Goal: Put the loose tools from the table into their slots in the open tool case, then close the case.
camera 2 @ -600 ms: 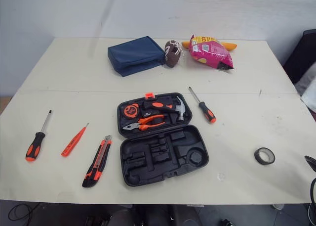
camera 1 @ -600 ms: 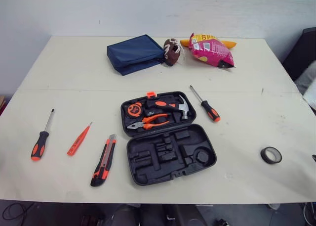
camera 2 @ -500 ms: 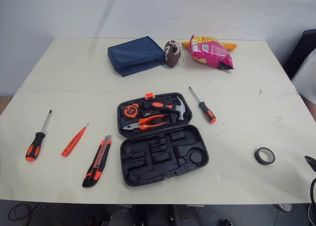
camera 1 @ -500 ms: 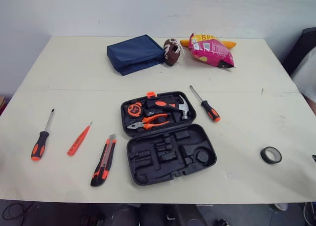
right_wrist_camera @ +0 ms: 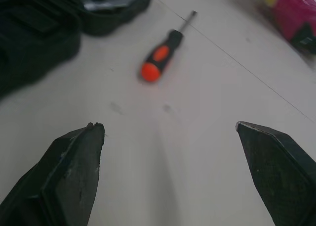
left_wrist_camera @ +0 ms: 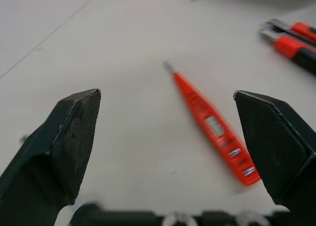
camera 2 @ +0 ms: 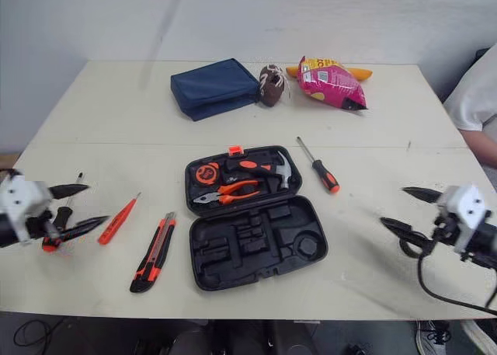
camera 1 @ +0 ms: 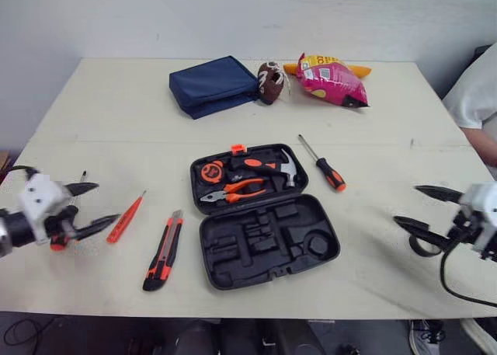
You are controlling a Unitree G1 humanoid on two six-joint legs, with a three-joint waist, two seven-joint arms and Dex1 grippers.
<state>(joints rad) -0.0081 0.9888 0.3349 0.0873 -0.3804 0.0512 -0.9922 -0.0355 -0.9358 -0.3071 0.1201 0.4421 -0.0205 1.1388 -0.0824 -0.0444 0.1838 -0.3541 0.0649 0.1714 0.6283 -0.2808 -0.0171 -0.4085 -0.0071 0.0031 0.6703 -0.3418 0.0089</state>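
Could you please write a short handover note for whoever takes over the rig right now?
Left gripper open, by the left-hand screwdriver and tester pen. Right gripper open, at the tape roll. Both empty.
Tool case open; tape measure, pliers, hammer seated. Utility knife lies left of it, second screwdriver right.
Done: no loose tool stowed.
Left: stow all five, close the case.

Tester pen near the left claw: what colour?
The tester pen is orange-red, clearest in left wrist view.
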